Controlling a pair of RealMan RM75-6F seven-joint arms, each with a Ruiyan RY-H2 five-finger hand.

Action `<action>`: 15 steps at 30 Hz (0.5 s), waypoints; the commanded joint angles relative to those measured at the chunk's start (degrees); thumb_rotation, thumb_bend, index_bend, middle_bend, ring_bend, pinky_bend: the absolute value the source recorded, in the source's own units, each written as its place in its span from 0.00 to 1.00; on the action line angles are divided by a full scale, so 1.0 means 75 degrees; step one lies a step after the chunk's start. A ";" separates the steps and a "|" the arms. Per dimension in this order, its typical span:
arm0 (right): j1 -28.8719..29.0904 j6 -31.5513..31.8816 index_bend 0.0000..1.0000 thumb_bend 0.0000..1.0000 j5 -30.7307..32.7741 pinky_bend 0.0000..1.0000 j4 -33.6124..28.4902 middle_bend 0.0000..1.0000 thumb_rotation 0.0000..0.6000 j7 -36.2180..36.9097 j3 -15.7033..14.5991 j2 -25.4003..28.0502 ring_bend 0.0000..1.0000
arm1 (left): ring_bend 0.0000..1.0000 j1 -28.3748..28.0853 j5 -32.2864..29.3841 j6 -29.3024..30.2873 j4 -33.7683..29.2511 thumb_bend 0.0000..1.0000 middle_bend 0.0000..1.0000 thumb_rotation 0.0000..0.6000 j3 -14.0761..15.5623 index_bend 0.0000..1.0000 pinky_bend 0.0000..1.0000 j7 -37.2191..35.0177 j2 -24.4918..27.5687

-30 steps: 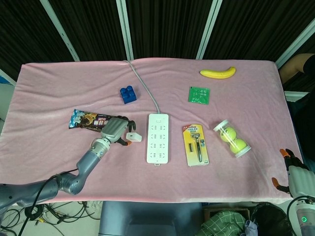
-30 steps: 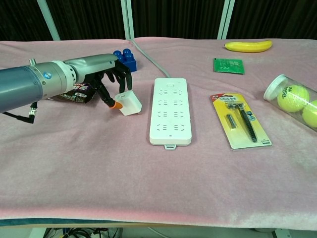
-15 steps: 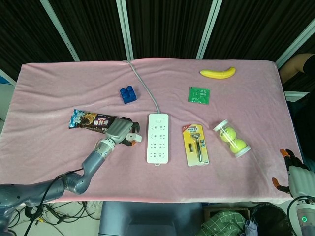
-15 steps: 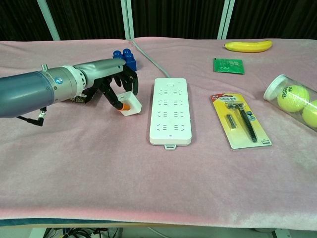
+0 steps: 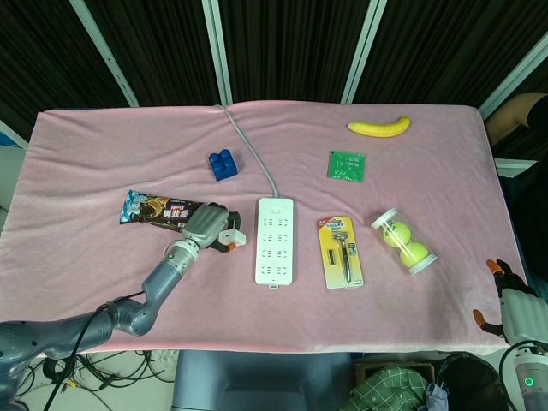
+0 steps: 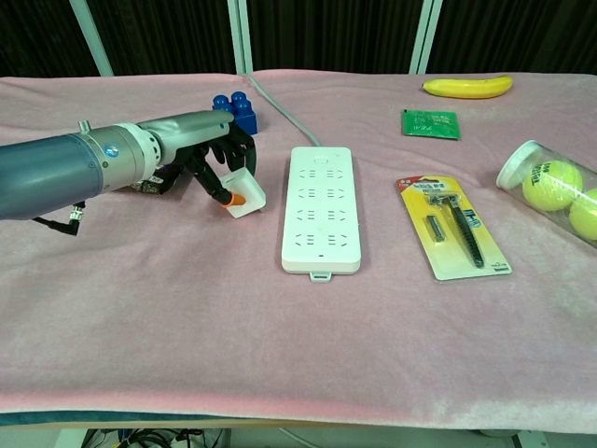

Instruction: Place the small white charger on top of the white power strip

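Observation:
The small white charger (image 5: pixel 233 238) (image 6: pixel 246 195) lies on the pink cloth just left of the white power strip (image 5: pixel 274 241) (image 6: pixel 322 208). My left hand (image 5: pixel 208 226) (image 6: pixel 207 155) is over it, fingers curled around its top and an orange-tipped thumb pressed against its near side, gripping it. The strip lies flat, its grey cable (image 5: pixel 253 150) running to the table's far edge. My right hand (image 5: pixel 515 305) hangs off the front right corner of the table, fingers apart and holding nothing; the chest view does not show it.
A snack bar (image 5: pixel 154 208) lies behind my left hand and a blue brick (image 5: pixel 223 164) (image 6: pixel 236 109) beyond it. Right of the strip are a razor pack (image 5: pixel 340 251) (image 6: pixel 452 226), a tennis ball tube (image 5: pixel 404 241) (image 6: pixel 555 187), a green packet (image 5: pixel 346 164) and a banana (image 5: pixel 378 127).
My left hand moved slightly right at the charger and closed its fingers on it. The charger stayed in about the same place. The right hand stayed still.

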 commanded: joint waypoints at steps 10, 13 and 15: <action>0.0007 -0.0035 0.03 0.24 0.0013 0.28 -0.0014 0.04 1.00 0.0066 0.0001 0.0020 0.15 | 0.38 -0.0029 0.0044 0.0097 -0.0359 0.46 0.63 1.00 -0.0236 0.59 0.31 0.0081 0.0332; 0.0000 -0.0014 0.03 0.24 0.0008 0.28 -0.0015 0.04 1.00 0.0065 0.0000 0.0013 0.15 | 0.38 -0.0166 0.0016 0.0003 -0.0693 0.47 0.63 1.00 -0.0350 0.59 0.31 0.0301 0.0633; 0.0000 -0.0012 0.03 0.24 0.0006 0.28 -0.0017 0.04 1.00 0.0058 -0.0004 0.0009 0.15 | 0.38 -0.0357 -0.0061 -0.0301 -0.0960 0.47 0.63 1.00 -0.0423 0.60 0.30 0.0483 0.0930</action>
